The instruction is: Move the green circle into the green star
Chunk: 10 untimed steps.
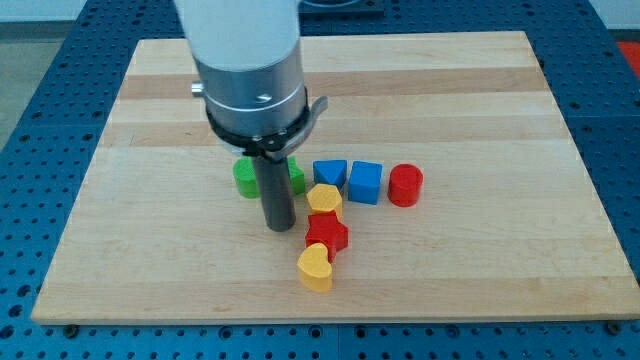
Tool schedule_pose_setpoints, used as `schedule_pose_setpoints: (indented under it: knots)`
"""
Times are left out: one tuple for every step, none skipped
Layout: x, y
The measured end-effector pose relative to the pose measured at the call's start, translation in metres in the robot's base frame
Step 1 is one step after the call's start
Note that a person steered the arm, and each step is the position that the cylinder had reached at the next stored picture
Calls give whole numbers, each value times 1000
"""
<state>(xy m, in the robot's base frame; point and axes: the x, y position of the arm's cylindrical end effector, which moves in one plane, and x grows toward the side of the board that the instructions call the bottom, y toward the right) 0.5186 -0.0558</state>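
Tool-wise, my tip (279, 226) is a bare rod holding nothing, planted on the surface (480, 270) below 2 green blocks: green circle (245, 177) left, green star (297, 180) right, partly hidden. Circle round left, push gently rightward.

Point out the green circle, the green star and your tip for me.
green circle (243, 176): camera view, on its top face, left of the rod.
green star (297, 180): camera view, on the sliver showing right of the rod.
my tip (279, 226): camera view, the rod's very end, below both green blocks.
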Motion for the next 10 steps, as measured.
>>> schedule_pose_setpoints:
  knots:
    - [-31,1]
    - [-44,1]
    - [-44,0]
    - [-23,-18]
    - [-21,-38]
    - [-31,-51]
    - [-32,-53]
    - [-35,-52]
    - [-39,-52]
    - [-35,-52]
